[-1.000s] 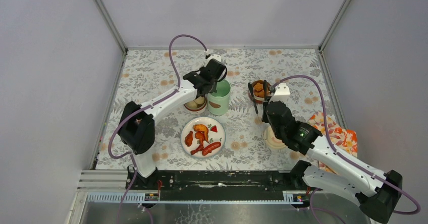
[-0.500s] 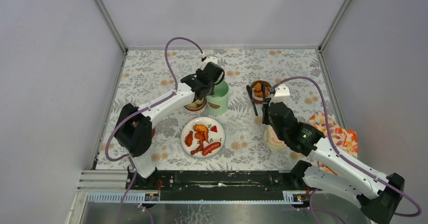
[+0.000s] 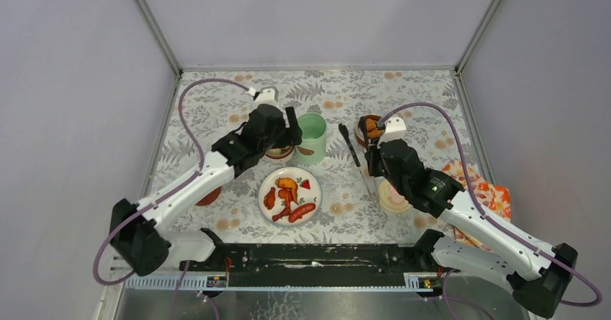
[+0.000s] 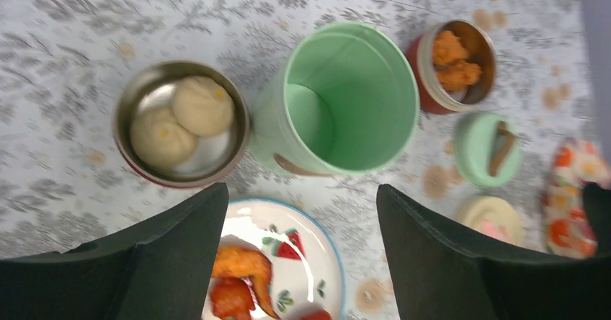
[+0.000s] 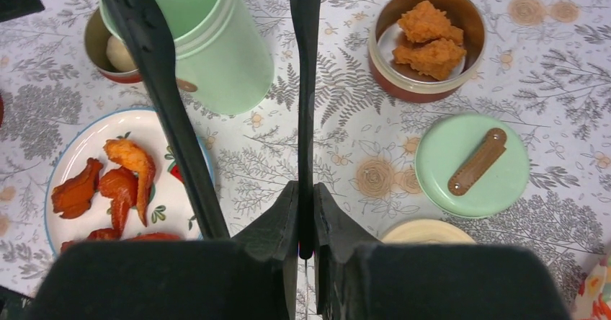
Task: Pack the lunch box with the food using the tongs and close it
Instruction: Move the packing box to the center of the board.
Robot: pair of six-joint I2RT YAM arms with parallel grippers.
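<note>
The mint-green jar (image 3: pixel 311 138) (image 4: pixel 346 96) (image 5: pixel 209 39) stands open and upright. Left of it a steel bowl (image 3: pixel 277 150) (image 4: pixel 180 122) holds two pale balls. A second bowl (image 3: pixel 371 127) (image 5: pixel 425 42) holds orange fried chunks. Fried pieces and a red sausage (image 3: pixel 287 190) (image 5: pixel 119 183) lie on the plate (image 3: pixel 315 199). My left gripper (image 3: pixel 287 134) (image 4: pixel 302 190) hovers open and empty above the jar, bowl and plate. My right gripper (image 3: pixel 369 166) (image 5: pixel 306 219) is shut on one arm of the dark tongs (image 3: pixel 349 143) (image 5: pixel 155 82), which point toward the jar.
The green lid with the brown handle (image 5: pixel 472 165) (image 4: pixel 488 148) and a cream lid (image 3: pixel 393 197) (image 5: pixel 425 231) lie right of the plate. A dark-red lid (image 3: pixel 209 196) lies partly under the left arm. An orange patterned cloth (image 3: pixel 483 190) sits at the right edge.
My left gripper has opened and risen a little, still beside the jar's rim. The right gripper has swung the tongs a little left, toward the jar.
</note>
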